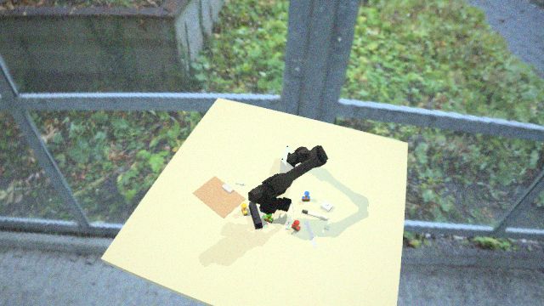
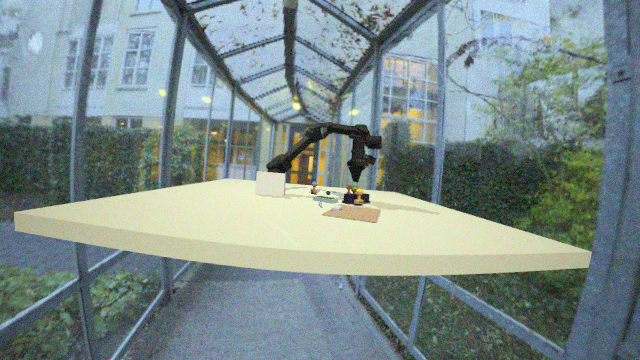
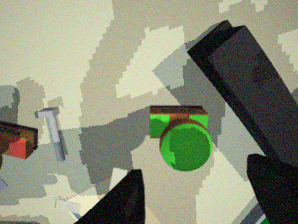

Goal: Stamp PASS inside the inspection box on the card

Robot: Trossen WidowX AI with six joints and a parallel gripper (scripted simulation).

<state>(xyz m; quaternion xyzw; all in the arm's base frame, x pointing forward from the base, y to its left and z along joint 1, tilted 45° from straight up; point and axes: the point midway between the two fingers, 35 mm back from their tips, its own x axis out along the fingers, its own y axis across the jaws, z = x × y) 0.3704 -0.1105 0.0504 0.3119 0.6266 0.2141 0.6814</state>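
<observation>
Matt cream bench, cork-brown mat

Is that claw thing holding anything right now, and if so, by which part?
No, nothing is held. The gripper hangs open above the green stamp, its fingers apart and not touching it.
</observation>
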